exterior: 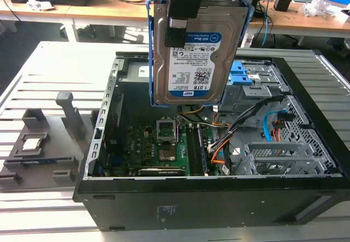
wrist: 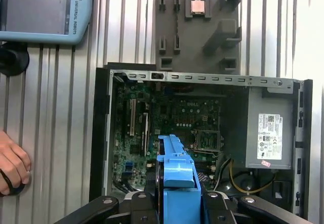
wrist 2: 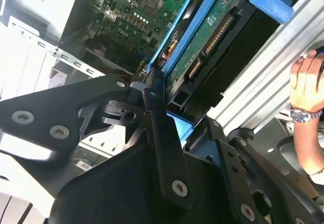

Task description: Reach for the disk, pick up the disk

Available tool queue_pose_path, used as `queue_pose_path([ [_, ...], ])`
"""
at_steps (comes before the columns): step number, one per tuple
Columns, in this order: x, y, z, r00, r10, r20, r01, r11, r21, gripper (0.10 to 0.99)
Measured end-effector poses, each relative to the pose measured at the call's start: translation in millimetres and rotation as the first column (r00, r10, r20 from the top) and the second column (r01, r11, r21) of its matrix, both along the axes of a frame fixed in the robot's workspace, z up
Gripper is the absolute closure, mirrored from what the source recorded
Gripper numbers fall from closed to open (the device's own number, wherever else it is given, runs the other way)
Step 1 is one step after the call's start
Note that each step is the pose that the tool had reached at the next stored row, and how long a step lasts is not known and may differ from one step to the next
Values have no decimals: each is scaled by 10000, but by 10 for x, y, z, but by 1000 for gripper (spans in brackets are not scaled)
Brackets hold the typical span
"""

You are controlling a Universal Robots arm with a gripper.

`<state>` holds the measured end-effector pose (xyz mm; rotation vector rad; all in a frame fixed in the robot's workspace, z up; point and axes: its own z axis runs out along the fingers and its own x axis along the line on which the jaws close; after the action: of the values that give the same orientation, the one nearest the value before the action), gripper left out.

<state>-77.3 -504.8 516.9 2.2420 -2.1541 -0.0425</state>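
Fixture tray (exterior: 41, 149): grey holder on the slatted table (exterior: 65, 67) at the exterior view's left, a small square CPU chip (exterior: 31, 142) seated in one pocket; its left edge is at the picture border.
Computer case (exterior: 219, 198): black tower lying on its side, open face up, just beside the tray; motherboard (exterior: 158, 149) with its CPU socket (exterior: 167, 130) on the floor, partly hidden behind the hanging drive.
Disk (exterior: 194, 51): silver hard drive in a blue carrier frame (exterior: 150, 40), lifted clear above the open case, hanging upright with its white-and-blue label facing the exterior camera; its top edge is hidden by the dark gripper body.
Gripper (exterior: 186, 4): clenched on the disk's upper end, the drive hanging straight down from the jaws; a dark finger is visible in front of the drive's top in the exterior view. In the second wrist view the black fingers (wrist 2: 162, 133) clamp the frame's blue edge, with the drive's green circuit board (wrist 2: 207, 42) running away from them.
Drive cage (exterior: 257, 83): grey bay with bright-blue latches (exterior: 243, 72), at the exterior view's right of the disk, partly masked by cables.
Person's hand (wrist 2: 306, 85): wearing a wristwatch, resting at the table edge in the second wrist view, cut off by the border.
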Motion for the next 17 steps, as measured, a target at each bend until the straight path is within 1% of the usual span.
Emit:
queue_pose_path([
  [8, 0, -100, 0, 10000, 1, 1, -1, 10000, 0, 718],
  [14, 0, -192, 0, 10000, 1, 0, -1, 10000, 0, 718],
  [17, 0, -222, 0, 10000, 1, 1, -1, 10000, 0, 718],
])
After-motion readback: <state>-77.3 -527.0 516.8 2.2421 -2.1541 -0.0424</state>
